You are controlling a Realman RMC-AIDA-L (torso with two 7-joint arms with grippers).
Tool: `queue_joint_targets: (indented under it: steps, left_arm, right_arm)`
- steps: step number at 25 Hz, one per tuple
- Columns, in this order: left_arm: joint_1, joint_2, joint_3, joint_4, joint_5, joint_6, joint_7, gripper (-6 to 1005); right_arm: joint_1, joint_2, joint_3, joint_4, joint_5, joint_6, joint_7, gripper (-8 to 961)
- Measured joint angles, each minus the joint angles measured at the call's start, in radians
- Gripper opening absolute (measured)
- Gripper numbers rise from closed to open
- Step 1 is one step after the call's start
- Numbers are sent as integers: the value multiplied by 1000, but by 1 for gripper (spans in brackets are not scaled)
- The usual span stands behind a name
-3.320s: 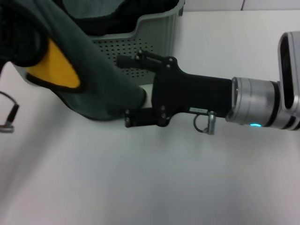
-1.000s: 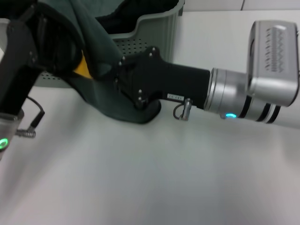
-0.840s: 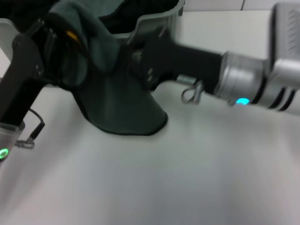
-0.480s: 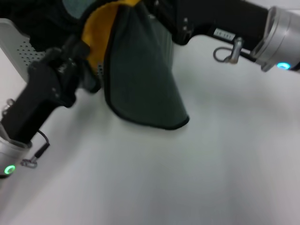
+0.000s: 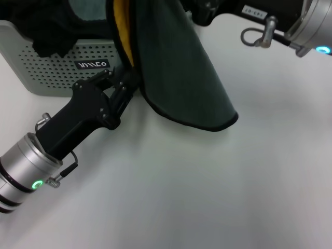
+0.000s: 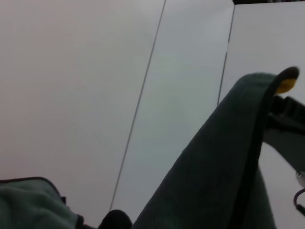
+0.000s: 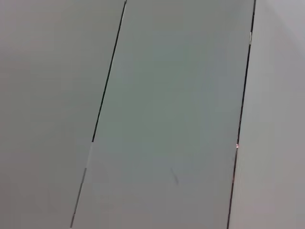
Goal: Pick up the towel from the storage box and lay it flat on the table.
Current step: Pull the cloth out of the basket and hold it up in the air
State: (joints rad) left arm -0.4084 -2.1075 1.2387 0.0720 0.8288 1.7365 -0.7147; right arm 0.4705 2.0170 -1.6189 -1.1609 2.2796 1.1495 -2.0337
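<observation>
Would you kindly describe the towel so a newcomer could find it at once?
Start at the sage-green storage box at the table's far left. The towel hangs in front of it, lower hem by the tabletop. Unlike the black cloth in the box, it is dark teal with a mustard-yellow face.

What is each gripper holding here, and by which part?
The towel hangs between both. The left gripper is part open at its lower left edge; the right gripper holds it up near its top edge, largely out of view.
</observation>
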Motion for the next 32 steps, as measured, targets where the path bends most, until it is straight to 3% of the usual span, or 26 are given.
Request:
queue_joint_targets:
  steps: [14,24,32]
  left_arm:
    - [-8,0,-8,4,-33,-126,19,175]
    - [-9,0,-6,9,-47,-125,27,173]
    - [5,1,-7,3,-106,-124,28,172]
  right_arm:
    - [-2,-1,40,-35,-28,7,37,12]
    - [0,-4,49,-43,-54,15,82,11]
    - [2,-3,139,-39,-116,106,192,11]
